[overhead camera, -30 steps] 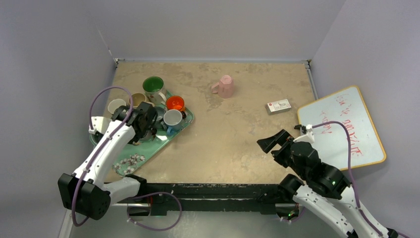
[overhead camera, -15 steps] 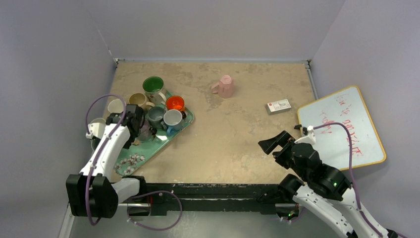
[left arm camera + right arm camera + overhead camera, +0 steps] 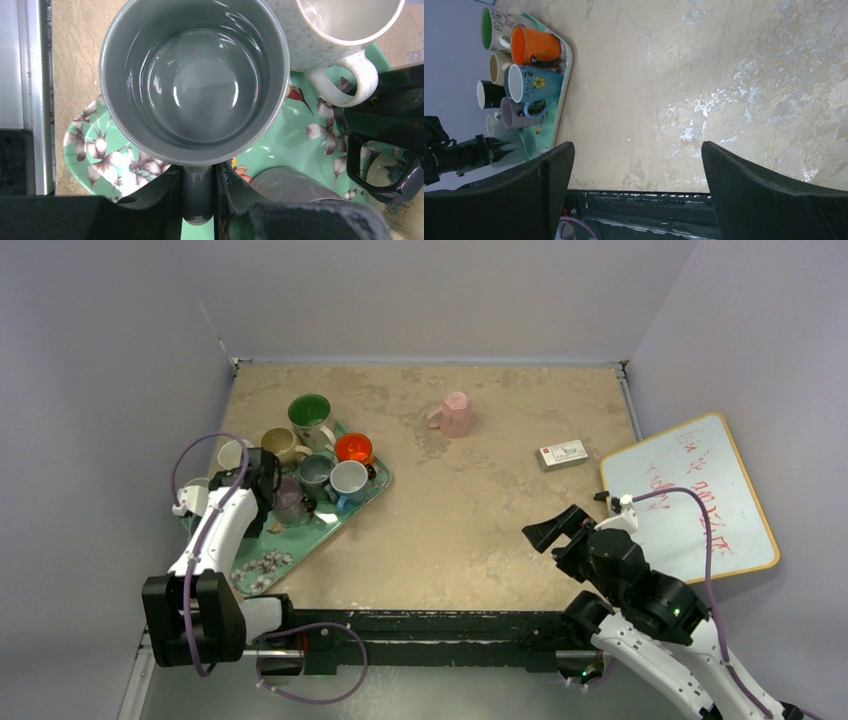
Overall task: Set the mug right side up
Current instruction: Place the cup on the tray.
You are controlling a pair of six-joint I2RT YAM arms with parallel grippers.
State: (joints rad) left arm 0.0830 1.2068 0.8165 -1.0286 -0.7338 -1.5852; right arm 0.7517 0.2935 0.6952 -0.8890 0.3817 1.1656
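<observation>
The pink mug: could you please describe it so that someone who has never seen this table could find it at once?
Start from the tan tabletop, with the green tray of mugs on its left. Go toward the far wall, near the middle: the pink mug stands alone, base up. It is the only pink one, clear of the tray.

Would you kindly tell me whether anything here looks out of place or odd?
The pink mug stands alone mid-table, apparently upside down, while the other mugs sit on the tray. The whiteboard also overhangs the right edge of the table, askew.
</observation>
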